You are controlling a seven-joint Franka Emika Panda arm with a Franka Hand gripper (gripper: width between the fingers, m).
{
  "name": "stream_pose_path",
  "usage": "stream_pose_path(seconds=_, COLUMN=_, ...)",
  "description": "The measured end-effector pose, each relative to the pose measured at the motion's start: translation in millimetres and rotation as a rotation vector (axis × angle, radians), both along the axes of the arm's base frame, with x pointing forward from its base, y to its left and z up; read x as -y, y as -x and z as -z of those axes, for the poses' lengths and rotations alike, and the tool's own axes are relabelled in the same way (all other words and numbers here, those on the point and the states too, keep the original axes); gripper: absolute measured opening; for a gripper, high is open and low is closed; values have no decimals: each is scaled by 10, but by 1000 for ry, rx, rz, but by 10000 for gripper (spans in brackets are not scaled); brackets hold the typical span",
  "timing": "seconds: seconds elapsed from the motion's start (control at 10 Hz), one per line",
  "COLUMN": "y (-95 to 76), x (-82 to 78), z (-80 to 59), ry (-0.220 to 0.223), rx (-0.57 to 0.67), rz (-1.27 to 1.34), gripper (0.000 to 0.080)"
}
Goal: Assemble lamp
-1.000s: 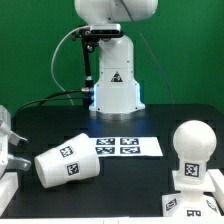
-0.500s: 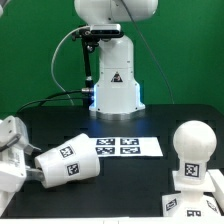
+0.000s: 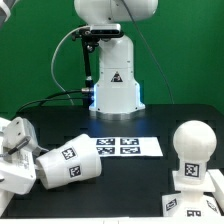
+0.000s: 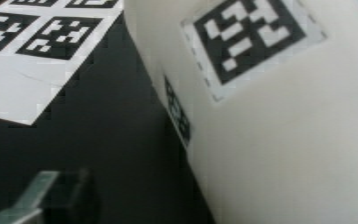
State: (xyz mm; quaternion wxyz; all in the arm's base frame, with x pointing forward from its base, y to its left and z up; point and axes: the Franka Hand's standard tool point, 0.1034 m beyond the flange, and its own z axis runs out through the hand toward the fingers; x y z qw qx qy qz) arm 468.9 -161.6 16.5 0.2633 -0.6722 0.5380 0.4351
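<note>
**Fingers right up against the shade**

Fingers sit at the narrow end of the cone shade, which lies on its side on the black counter; honestly can't tell if they're spread or pinching the rim. Just past the shade's wide end is the marker board, flat on the counter. Farthest from the fingers, the bulb stands upright on the square base.
</note>
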Motion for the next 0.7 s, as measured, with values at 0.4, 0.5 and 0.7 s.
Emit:
stream_pose_path(seconds=0.4, y=14, x=-18, z=-25, ry=-13, rx=-5, rz=-3, gripper=67)
stream_pose_path(seconds=0.5, y=20, x=-24, z=-32, ry=-18, rx=-8, rz=-3, gripper=67)
stream_pose_path(seconds=0.7, y=14, x=-33, z=-45, ry=-19, rx=-6, rz=-5, gripper=60)
